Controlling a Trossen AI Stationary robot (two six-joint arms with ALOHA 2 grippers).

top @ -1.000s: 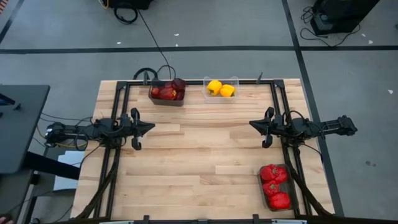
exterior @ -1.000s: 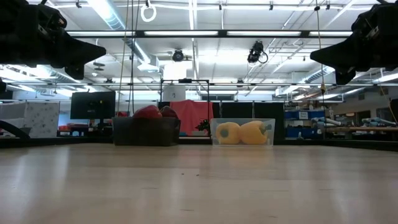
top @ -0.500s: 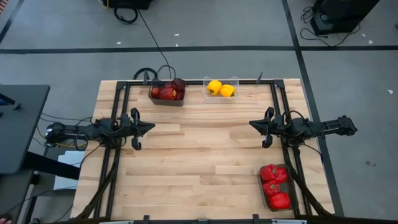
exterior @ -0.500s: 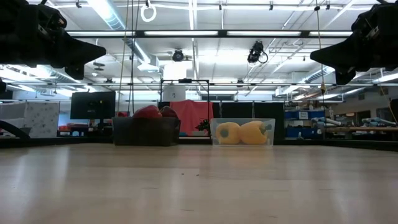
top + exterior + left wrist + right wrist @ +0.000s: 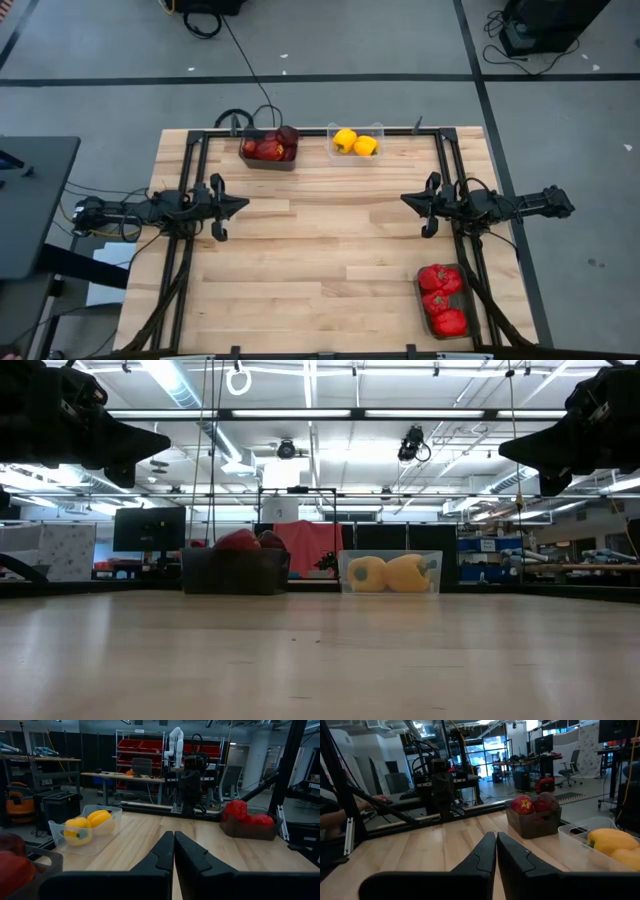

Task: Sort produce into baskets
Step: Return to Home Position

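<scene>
Overhead, we see a wooden surface [image 5: 320, 250] carrying three bins. At its far edge, a dark grey bin [image 5: 268, 163] holds dark maroon fruits [image 5: 270, 146] (packed too closely for us to count). Near it, a clear bin [image 5: 355, 157] holds two yellow peppers [image 5: 344, 139]. At the near right corner, a third bin [image 5: 419, 292] holds three red peppers [image 5: 440, 298]. The level view misses that third bin and shows only the other two, apart along the far edge.

The left gripper [image 5: 243, 204] hangs over the surface's left side and the right gripper [image 5: 405, 200] over its right, both pointing inward, well apart from every bin. The wrist views add what the overhead view cannot: each gripper's fingers are pressed together, holding nothing.
</scene>
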